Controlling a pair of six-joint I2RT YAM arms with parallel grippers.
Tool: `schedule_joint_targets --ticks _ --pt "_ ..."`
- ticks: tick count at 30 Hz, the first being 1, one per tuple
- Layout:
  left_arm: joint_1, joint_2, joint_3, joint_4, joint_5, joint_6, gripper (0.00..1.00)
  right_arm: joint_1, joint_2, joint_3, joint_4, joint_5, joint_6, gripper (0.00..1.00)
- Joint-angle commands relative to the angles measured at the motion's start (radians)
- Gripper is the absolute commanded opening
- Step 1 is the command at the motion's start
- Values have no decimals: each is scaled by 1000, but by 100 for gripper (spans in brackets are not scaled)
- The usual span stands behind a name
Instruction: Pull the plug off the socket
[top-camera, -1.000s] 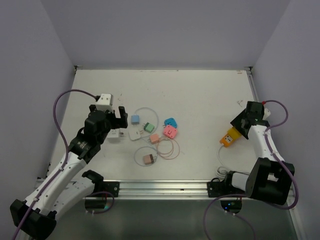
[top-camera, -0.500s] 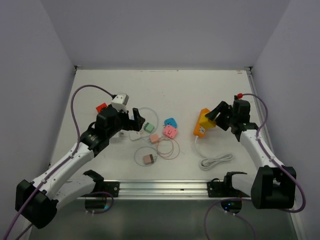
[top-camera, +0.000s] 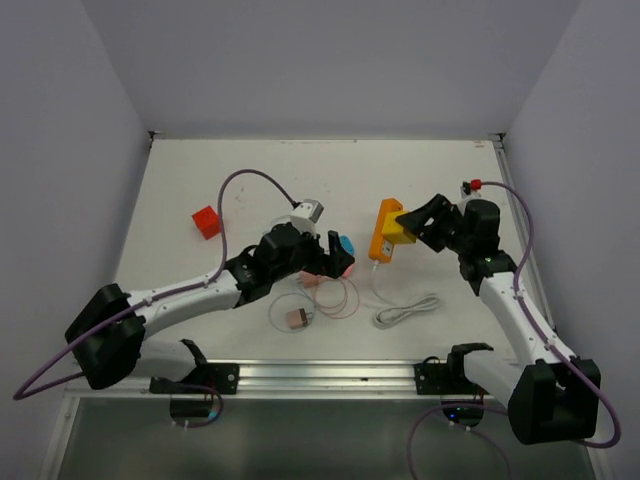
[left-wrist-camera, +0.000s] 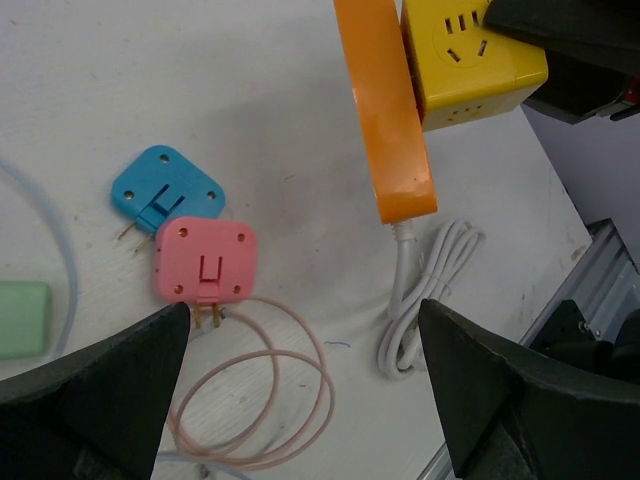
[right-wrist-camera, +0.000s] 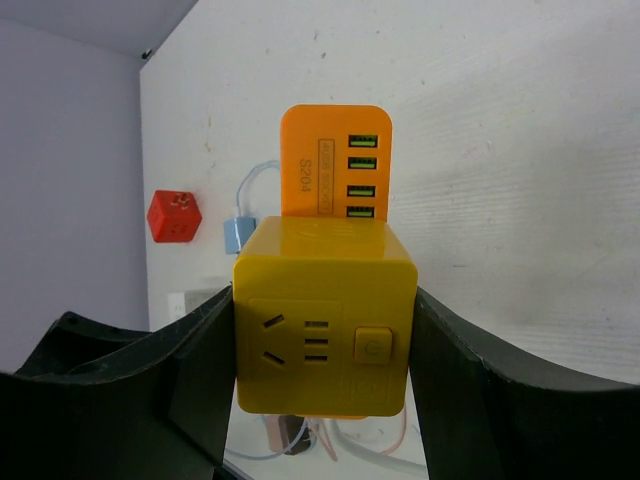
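Right gripper (top-camera: 418, 222) pinches the yellow socket cube (right-wrist-camera: 325, 330) at the table's centre-right, orange USB strip (left-wrist-camera: 385, 110) with four green ports joined to it, white cord (top-camera: 405, 312) coiled below; left gripper (left-wrist-camera: 300, 330) spread wide over pink plug (left-wrist-camera: 204, 262) and blue plug (left-wrist-camera: 166, 190).

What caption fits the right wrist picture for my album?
Right fingers grip the yellow-and-orange socket; a red cube sits on the table beyond.

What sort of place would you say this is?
Likely a robotics lab cell: a white table walled by plain panels, two arms bolted to an aluminium rail, and loose plug adapters laid out.
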Motion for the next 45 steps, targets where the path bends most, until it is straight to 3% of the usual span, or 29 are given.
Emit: schedule_joint_targets --ticks 1,5,11,22,23,25,26,28,37,45 --pt "-56 88 99 167 -29 -49 100 9 -67 -5 107 -52 58 0" --pt "-111 189 180 194 -62 -43 99 15 -93 -16 99 -53 55 0" --pt "-155 314 263 215 -108 -11 91 30 -104 -28 106 -64 65 0" --pt "-194 467 336 233 -183 8 58 59 -116 -22 119 -86 77 0" --pt "-195 472 344 237 -190 8 53 61 -117 -22 119 -87 77 0" --pt "-195 481 343 241 -216 5 34 62 -120 -19 112 -95 71 0" --pt "-195 481 338 241 -229 5 16 64 -123 -18 103 -95 60 0" --pt "-195 476 332 229 -270 -6 0 65 -131 -9 63 -92 42 0" --pt "-188 476 344 30 -434 -107 0 65 -171 45 -81 -61 -47 0" --pt "-99 456 298 -53 -436 -212 0 65 -202 140 -216 -14 -118 0"
